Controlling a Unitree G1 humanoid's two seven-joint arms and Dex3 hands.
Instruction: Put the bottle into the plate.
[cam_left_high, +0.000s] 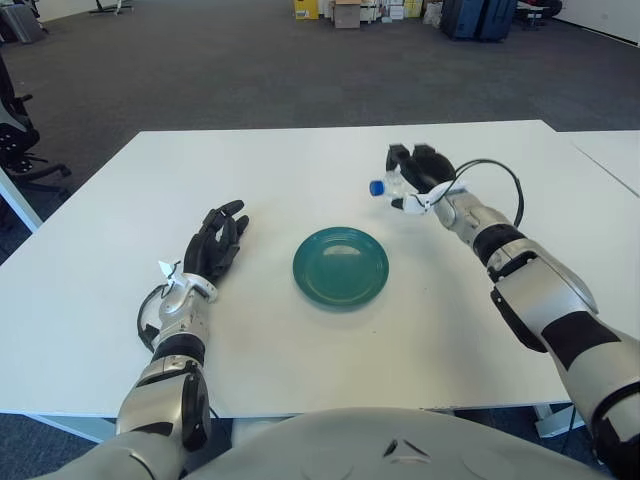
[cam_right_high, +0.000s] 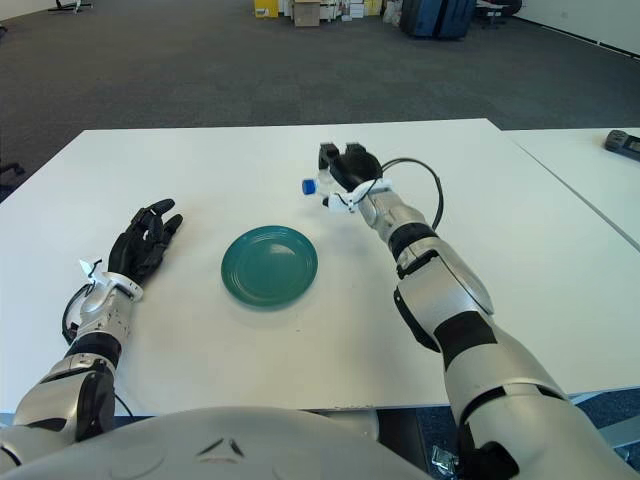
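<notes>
One small clear plastic bottle with a blue cap (cam_left_high: 386, 186) is clamped in the right hand (cam_left_high: 415, 172), upper right of the round green plate (cam_left_high: 341, 268); next, carry it lower left over the plate and release, while the left hand (cam_left_high: 215, 244) shows open at left.

Bright, even room light from overhead fills the scene. The white tabletop (cam_left_high: 300, 170) is close to washed out but shows no hard glare. Shadows are soft and short: a faint one beneath the right hand (cam_left_high: 415, 170), thin ones hugging the left hand (cam_left_high: 215, 245) and the plate (cam_left_high: 341, 268). Everything near is sharp; the far clutter on the carpet (cam_left_high: 250, 70) goes soft.
</notes>
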